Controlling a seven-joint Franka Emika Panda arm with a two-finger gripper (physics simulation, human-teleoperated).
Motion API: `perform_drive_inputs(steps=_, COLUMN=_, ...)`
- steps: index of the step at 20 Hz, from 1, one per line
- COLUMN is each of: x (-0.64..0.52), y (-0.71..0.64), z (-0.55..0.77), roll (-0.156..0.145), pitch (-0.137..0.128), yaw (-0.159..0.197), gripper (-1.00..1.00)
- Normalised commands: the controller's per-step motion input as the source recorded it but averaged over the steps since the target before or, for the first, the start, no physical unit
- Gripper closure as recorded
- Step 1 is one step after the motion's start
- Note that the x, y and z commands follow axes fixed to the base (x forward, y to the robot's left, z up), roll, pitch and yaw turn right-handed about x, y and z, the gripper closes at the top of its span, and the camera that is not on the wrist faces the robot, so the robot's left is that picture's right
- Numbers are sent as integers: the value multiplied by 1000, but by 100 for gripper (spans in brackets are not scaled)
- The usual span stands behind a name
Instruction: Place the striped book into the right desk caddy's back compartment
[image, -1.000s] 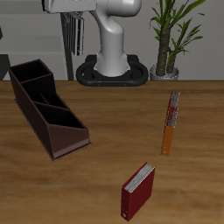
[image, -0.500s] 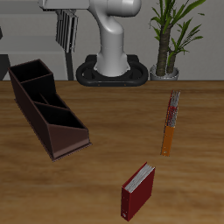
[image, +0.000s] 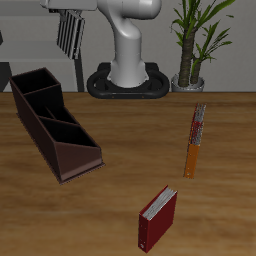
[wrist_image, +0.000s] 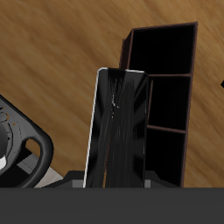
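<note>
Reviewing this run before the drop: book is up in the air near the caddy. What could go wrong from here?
1. The striped book hangs high above the right desk caddy; released from here it could bounce or land outside it.
2. The slanted dividers make the back compartment a narrow target; a misaligned book could catch on a divider or end in the middle section.
3. The fingers are visible on both sides of the book in the wrist view, but how securely it is held is unclear; it may slip on descent.

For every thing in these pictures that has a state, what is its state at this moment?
striped book: held by the gripper, lifted above the caddy
gripper: shut on the striped book, high over the table's back
right desk caddy: on the table, open-topped, all three sections empty
back compartment: empty
red book: standing upright on the table
orange-and-red book: standing upright on the table
</note>
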Motion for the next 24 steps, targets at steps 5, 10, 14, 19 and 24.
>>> perform_drive_inputs(steps=5, x=-165, y=-86, z=-22, roll=-51, pitch=-18, yaw=-11, gripper=100)
perform_drive_inputs(steps=10, x=-151, y=-87, z=-2, roll=-47, pitch=-42, yaw=5, gripper=100)
perform_drive_inputs(steps=14, x=-197, y=-111, z=30, roll=-61, pitch=-63, yaw=5, gripper=100)
perform_drive_inputs(steps=19, x=-157, y=-102, z=73, roll=-20, pitch=-72, yaw=32, gripper=100)
perform_drive_inputs(steps=24, x=-24, y=-216, z=95, roll=-48, pitch=-31, yaw=-33, gripper=100)
